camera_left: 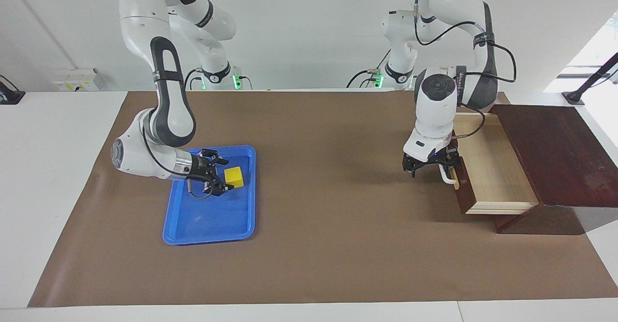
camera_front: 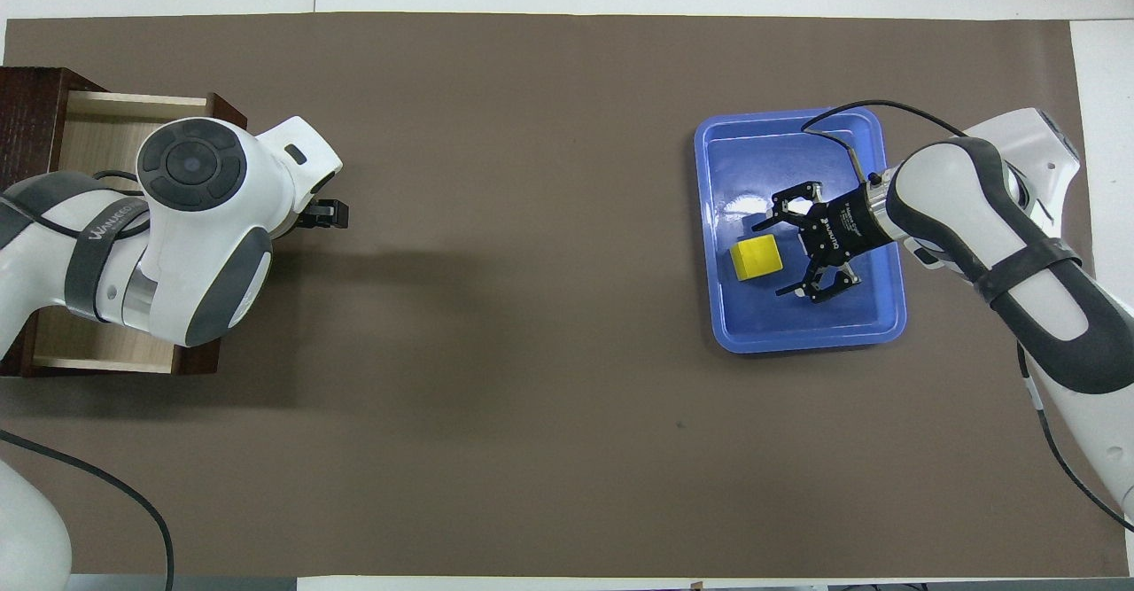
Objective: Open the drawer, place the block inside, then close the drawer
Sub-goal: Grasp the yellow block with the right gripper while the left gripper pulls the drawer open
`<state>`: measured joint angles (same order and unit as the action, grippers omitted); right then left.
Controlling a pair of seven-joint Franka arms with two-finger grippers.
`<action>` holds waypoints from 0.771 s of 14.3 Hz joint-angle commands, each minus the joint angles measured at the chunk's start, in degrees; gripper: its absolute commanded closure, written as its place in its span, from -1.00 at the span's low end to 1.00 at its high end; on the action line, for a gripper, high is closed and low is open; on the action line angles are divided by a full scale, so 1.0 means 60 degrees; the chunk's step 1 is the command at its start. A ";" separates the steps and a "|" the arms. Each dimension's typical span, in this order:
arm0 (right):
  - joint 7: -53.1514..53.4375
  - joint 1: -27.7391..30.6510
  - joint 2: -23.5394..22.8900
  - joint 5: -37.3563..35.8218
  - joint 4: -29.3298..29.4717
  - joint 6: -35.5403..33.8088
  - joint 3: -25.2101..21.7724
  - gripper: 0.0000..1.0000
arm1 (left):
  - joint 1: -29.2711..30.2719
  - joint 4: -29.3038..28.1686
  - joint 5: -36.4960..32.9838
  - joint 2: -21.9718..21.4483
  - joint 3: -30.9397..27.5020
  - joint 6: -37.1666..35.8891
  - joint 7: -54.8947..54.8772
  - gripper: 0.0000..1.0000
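Note:
The drawer point(camera_left: 490, 167) of the dark brown box stands pulled out at the left arm's end of the table, its pale interior empty; it also shows in the overhead view point(camera_front: 97, 143). My left gripper point(camera_left: 428, 171) is low, just in front of the drawer's front and beside its white handle point(camera_left: 450, 179), fingers apart, holding nothing. The yellow block point(camera_left: 234, 175) lies in the blue tray point(camera_left: 207, 225). My right gripper point(camera_front: 784, 245) is open, low in the tray, its fingertips at the block point(camera_front: 756, 259) without closing on it.
The dark brown box point(camera_left: 560, 153) sits at the table's edge at the left arm's end. The blue tray point(camera_front: 797, 330) lies toward the right arm's end. Brown paper point(camera_left: 328, 245) covers the table between them.

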<state>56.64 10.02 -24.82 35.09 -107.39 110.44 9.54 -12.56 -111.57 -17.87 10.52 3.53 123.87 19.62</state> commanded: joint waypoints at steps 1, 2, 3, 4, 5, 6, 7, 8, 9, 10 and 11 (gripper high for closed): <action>-0.0270 0.0116 0.0211 0.0099 -0.0280 0.0167 0.0065 -1.00 | -0.0032 0.1436 0.1055 0.0353 -0.0002 -0.1348 0.0085 -1.00; -0.0270 0.0116 0.0211 0.0099 -0.0280 0.0167 0.0065 -0.88 | -0.0031 0.2124 0.1452 0.0501 -0.0031 -0.1962 0.0100 -1.00; -0.0270 0.0116 0.0211 0.0099 -0.0280 0.0182 0.0065 -0.62 | -0.0031 0.2580 0.1557 0.0531 -0.0031 -0.2520 0.0245 -1.00; -0.0270 0.0116 0.0211 0.0099 -0.0280 0.0182 0.0050 -0.22 | -0.0046 0.2918 0.1631 0.0532 -0.0031 -0.2946 0.0681 -1.00; -0.0270 0.0116 0.0211 0.0099 -0.0280 0.0182 0.0021 0.35 | -0.0089 0.3125 0.1791 0.0532 -0.0031 -0.3182 0.1353 -1.00; -0.0285 0.0116 0.0211 0.0099 -0.0280 0.0182 0.0006 0.85 | -0.0148 0.3214 0.1996 0.0503 -0.0031 -0.3271 0.1997 -1.00; -0.0285 0.0116 0.0211 0.0099 -0.0280 0.0182 0.0006 1.00 | -0.0192 0.3215 0.2215 0.0415 -0.0017 -0.3345 0.2584 -1.00; -0.0270 0.0116 0.0196 0.0099 -0.0265 0.0182 -0.0008 1.00 | -0.0207 0.3229 0.2377 0.0298 0.0012 -0.3520 0.3126 -1.00; -0.0270 0.0116 0.0196 0.0099 -0.0251 0.0182 0.0006 1.00 | -0.0207 0.3258 0.2654 0.0138 0.0013 -0.3666 0.3552 -1.00; -0.0256 0.0116 0.0196 0.0099 -0.0178 0.0167 0.0006 1.00 | -0.0193 0.3288 0.3121 0.0006 0.0013 -0.3755 0.4035 -1.00; -0.0212 0.0145 0.0182 0.0084 -0.0003 0.0066 0.0006 1.00 | -0.0192 0.3288 0.3488 -0.0097 -0.0002 -0.3828 0.4707 -1.00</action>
<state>56.63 10.08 -24.72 35.09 -107.34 110.56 9.25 -13.26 -92.85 -0.68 11.19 4.11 103.43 41.62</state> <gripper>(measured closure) 0.441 0.000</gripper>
